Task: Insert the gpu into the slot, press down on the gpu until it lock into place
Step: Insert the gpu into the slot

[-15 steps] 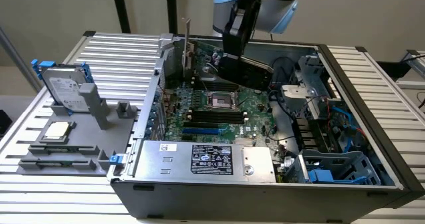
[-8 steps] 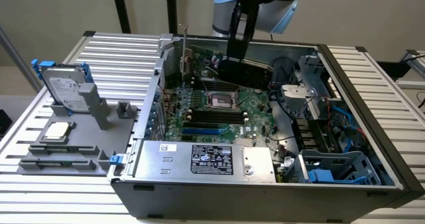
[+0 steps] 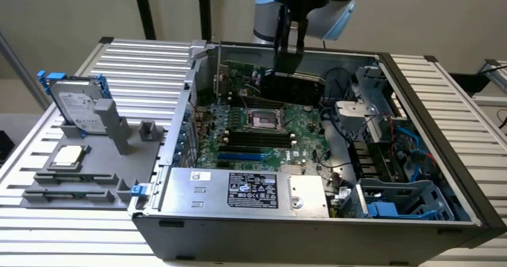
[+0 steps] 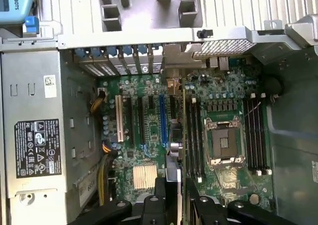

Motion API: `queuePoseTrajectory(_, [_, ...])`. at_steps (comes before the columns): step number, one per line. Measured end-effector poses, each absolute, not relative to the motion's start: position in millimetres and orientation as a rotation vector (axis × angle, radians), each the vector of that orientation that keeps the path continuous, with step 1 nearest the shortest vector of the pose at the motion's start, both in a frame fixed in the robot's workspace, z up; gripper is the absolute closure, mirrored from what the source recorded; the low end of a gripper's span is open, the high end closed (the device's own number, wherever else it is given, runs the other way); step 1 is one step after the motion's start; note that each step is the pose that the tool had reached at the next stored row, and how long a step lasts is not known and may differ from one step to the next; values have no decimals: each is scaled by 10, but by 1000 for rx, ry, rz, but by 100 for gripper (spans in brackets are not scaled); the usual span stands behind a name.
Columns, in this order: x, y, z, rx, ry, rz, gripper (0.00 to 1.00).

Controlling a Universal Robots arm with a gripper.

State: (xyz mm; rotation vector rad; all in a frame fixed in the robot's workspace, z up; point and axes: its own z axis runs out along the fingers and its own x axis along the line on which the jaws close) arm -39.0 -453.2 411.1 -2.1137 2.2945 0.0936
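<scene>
The gpu (image 3: 293, 88), a flat black card, hangs on edge above the middle of the motherboard inside the open case, and my gripper (image 3: 290, 62) is shut on its top edge. In the wrist view the gpu (image 4: 181, 135) appears edge-on as a thin line running out from between my gripper (image 4: 175, 191) fingers. The slot (image 4: 163, 116), a long bright-blue strip, lies just beside that line and parallel to it. In the exterior view the slot (image 3: 240, 157) sits near the power supply, lower and nearer than the card. Card and slot are apart.
A silver labelled power supply (image 3: 246, 190) fills the case's near side. Black memory strips (image 3: 257, 137) and the CPU socket (image 3: 264, 120) lie on the card's other side from the slot. A white slot (image 4: 119, 118) runs parallel. A hard drive (image 3: 75, 104) stands on a grey fixture at the exterior view's left.
</scene>
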Motion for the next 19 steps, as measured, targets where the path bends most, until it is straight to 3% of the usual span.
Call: queuePoseTrajectory(19, [-514, -4534, 3992, -2183, 2176, 102, 74])
